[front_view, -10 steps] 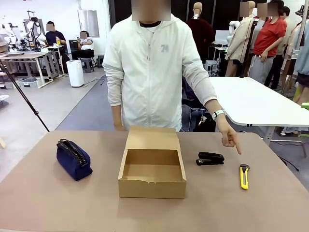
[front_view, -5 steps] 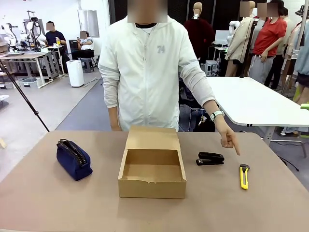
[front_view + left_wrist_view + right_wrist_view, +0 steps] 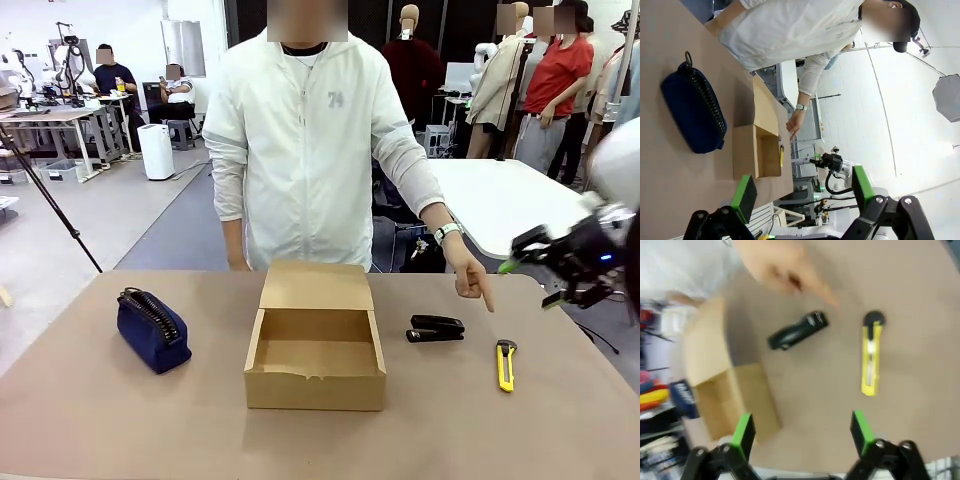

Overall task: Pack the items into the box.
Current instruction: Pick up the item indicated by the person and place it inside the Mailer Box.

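The left tool [image 3: 802,189] and the right tool [image 3: 530,282] are both wide open and hold nothing. The open box [image 3: 315,355] sits mid-desk [image 3: 100,420] — pouch [image 3: 152,330] on its left, stapler [image 3: 436,328] on its right.

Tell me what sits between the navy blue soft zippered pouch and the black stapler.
The shallow brown cardboard box, flap open, stands between pouch and stapler, shown in the front view.

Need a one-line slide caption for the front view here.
Open box mid-table, pouch left, stapler right; person's hand points down near the stapler while the right pincer hovers open.
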### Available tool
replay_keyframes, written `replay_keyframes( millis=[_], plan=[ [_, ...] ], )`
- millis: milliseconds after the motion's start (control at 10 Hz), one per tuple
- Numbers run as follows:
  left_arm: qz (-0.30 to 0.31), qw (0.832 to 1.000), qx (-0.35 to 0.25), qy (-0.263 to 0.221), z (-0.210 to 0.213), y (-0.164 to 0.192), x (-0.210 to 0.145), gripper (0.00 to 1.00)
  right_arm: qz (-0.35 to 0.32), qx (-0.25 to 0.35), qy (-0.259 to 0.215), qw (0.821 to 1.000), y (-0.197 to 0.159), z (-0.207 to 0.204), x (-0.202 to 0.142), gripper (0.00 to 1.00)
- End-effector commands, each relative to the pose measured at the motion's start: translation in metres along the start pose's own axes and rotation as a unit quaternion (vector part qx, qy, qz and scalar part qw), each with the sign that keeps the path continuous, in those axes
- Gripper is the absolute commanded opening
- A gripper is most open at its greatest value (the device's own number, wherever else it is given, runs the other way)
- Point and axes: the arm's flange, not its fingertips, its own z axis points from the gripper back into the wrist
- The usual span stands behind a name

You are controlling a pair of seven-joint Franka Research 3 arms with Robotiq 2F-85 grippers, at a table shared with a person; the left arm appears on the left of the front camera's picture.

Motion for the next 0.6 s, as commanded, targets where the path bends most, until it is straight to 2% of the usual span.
replay_keyframes(
  millis=[0, 100, 200, 300, 400, 500],
  plan=[
    [0.005, 1.000, -0.009, -0.003, 0.000, -0.003, 0.000, 1.00, 0.120, -0.200, 0.052, 0.971, 0.015, -0.022, -0.002, 1.00],
    [0.005, 1.000, -0.009, -0.003, 0.000, -0.003, 0.000, 1.00, 0.130, -0.213, 0.034, 0.968, 0.020, -0.030, -0.001, 1.00],
    [0.005, 1.000, -0.009, -0.003, 0.000, -0.003, 0.000, 1.00, 0.116, -0.181, 0.002, 0.977, 0.021, -0.020, 0.007, 1.00],
    [0.005, 1.000, -0.009, -0.003, 0.000, -0.003, 0.000, 1.00, 0.081, -0.139, 0.031, 0.987, 0.017, -0.039, -0.016, 1.00],
    [0.005, 1.000, -0.009, -0.003, 0.000, -0.003, 0.000, 1.00, 0.081, -0.139, 0.031, 0.987, 0.017, -0.039, -0.016, 1.00],
    [0.005, 1.000, -0.009, -0.003, 0.000, -0.003, 0.000, 1.00, 0.109, -0.179, 0.026, 0.977, 0.014, -0.037, -0.010, 1.00]
  ],
)
